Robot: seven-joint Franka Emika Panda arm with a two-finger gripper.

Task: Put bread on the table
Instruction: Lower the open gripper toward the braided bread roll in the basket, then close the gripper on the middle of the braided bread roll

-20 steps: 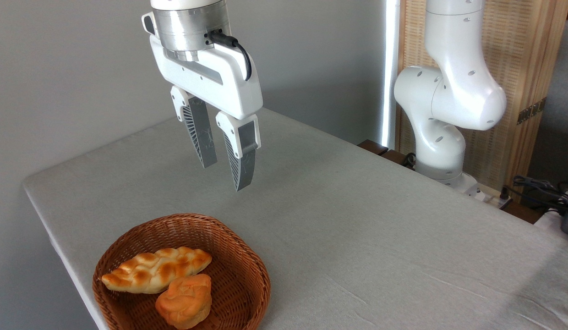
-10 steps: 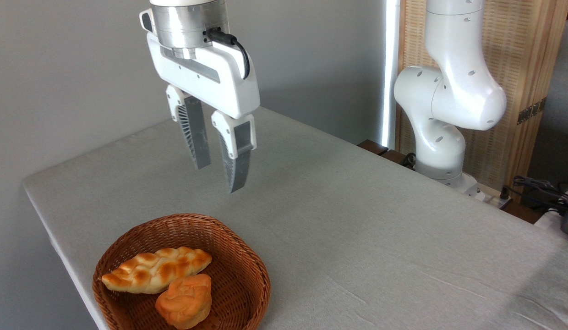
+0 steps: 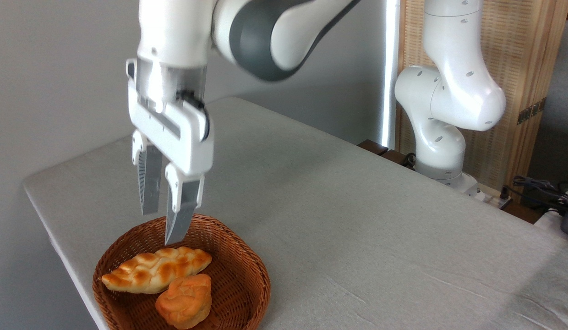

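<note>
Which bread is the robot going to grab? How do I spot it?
Look at the brown wicker basket near the grey table's front-left corner. The bread lies toward its back, below the open claw. It is long, braided and pointy-ended, unlike the small round orange bun in front.

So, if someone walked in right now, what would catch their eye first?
Probably the white end effector, fingers apart, hanging just above the wicker basket at the table's near left corner. Next, the golden braided bread in that basket, touching a smaller round orange bun.
</note>
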